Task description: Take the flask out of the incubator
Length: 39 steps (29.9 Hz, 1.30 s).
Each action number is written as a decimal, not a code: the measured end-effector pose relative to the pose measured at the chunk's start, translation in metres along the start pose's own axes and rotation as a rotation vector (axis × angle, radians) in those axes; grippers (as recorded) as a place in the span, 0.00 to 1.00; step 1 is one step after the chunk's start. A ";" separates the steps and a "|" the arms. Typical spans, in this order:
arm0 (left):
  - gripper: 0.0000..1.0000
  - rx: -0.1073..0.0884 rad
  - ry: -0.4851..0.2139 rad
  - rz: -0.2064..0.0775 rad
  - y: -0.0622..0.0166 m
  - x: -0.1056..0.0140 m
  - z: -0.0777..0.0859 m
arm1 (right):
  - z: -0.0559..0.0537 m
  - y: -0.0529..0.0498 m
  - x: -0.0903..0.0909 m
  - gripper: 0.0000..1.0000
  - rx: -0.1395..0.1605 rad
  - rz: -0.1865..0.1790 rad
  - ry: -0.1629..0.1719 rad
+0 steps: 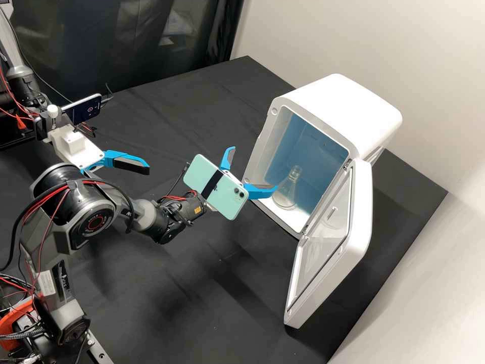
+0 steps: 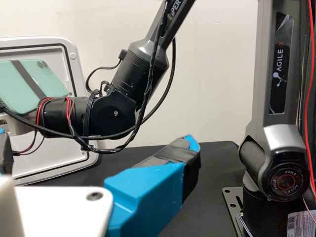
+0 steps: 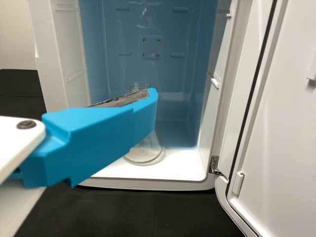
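Inside the incubator, flask stands beyond right claw.

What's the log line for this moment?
door open | flask upright inside incubator | right gripper open at opening, not gripping | left gripper far back

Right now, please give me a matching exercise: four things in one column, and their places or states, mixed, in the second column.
Things
1. flask
2. incubator door
3. right tool
4. left tool

Places or states
A. swung wide open
B. open, just in front of the incubator opening
C. over the bench, far from the incubator
D. upright inside the incubator

Pairs: 1-D, 2-A, 3-B, 4-C.
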 end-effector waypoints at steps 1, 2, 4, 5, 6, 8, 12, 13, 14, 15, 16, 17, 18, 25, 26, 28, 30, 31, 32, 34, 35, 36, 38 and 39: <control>1.00 0.000 0.000 0.000 0.0000 0.000 0.000 | 0.000 0.000 0.000 1.00 0.000 0.000 0.000; 1.00 0.000 0.000 0.000 0.0000 0.000 0.000 | 0.000 0.000 0.000 1.00 0.000 0.000 0.000; 1.00 0.000 0.000 0.000 0.0000 0.000 0.000 | 0.000 0.000 0.000 1.00 0.000 0.000 0.000; 1.00 0.000 0.000 0.000 0.0000 0.000 0.000 | 0.000 0.000 0.000 1.00 0.000 0.000 0.000; 1.00 0.000 0.000 0.000 0.0000 0.000 0.000 | 0.000 0.000 0.000 1.00 0.000 0.000 0.000; 1.00 0.000 0.000 0.000 0.0000 0.000 0.000 | 0.000 0.000 0.000 1.00 0.000 0.000 0.000; 1.00 0.000 0.000 0.000 0.0000 0.000 0.000 | 0.000 0.000 0.000 1.00 0.000 0.000 0.000; 1.00 0.000 0.000 0.000 0.0000 0.000 0.000 | 0.000 0.000 0.000 1.00 0.000 0.000 0.000; 1.00 0.000 0.000 0.000 0.0000 0.000 0.000 | 0.000 0.000 0.000 1.00 0.000 0.000 0.000; 1.00 0.000 0.002 0.000 0.0001 0.000 -0.001 | 0.000 0.000 0.000 1.00 0.000 0.000 0.000; 1.00 0.000 0.002 0.000 0.0001 0.000 -0.001 | 0.000 0.000 0.000 1.00 0.000 0.000 0.000; 1.00 0.001 0.003 -0.001 -0.0003 0.000 -0.001 | 0.000 0.000 0.000 1.00 0.000 0.000 0.000; 1.00 0.004 0.004 -0.003 -0.0006 -0.001 -0.002 | 0.000 0.000 0.000 1.00 0.000 0.000 0.000; 1.00 -0.002 0.080 -0.070 -0.0173 -0.015 -0.025 | 0.000 0.000 0.000 1.00 0.000 0.000 0.000; 1.00 -0.005 0.090 -0.078 -0.0192 -0.017 -0.028 | 0.000 0.000 0.000 1.00 0.000 0.000 0.000; 1.00 -0.012 0.115 -0.095 -0.0239 -0.024 -0.036 | 0.000 0.000 0.000 1.00 0.000 0.000 0.000; 1.00 -0.018 0.136 -0.092 -0.0264 -0.030 -0.042 | 0.000 0.000 0.000 1.00 0.000 0.000 0.000; 1.00 -0.024 0.150 -0.093 -0.0284 -0.032 -0.046 | 0.000 0.000 0.000 1.00 0.000 0.000 0.000; 1.00 -0.024 0.159 -0.089 -0.0291 -0.034 -0.049 | 0.000 0.000 0.000 1.00 0.000 0.000 0.000; 1.00 -0.027 0.186 -0.102 -0.0338 -0.037 -0.057 | 0.000 0.000 0.000 1.00 0.000 0.000 0.000; 1.00 -0.028 0.193 -0.108 -0.0355 -0.039 -0.059 | 0.000 0.000 0.000 1.00 0.000 0.000 0.000; 1.00 -0.028 0.205 -0.119 -0.0380 -0.040 -0.063 | 0.000 0.000 0.000 1.00 0.000 0.000 0.000; 1.00 -0.027 0.226 -0.120 -0.0386 -0.042 -0.070 | 0.000 0.000 0.000 1.00 0.000 0.000 0.000; 1.00 -0.028 0.231 -0.122 -0.0389 -0.043 -0.072 | 0.000 0.000 0.000 1.00 0.000 0.000 0.000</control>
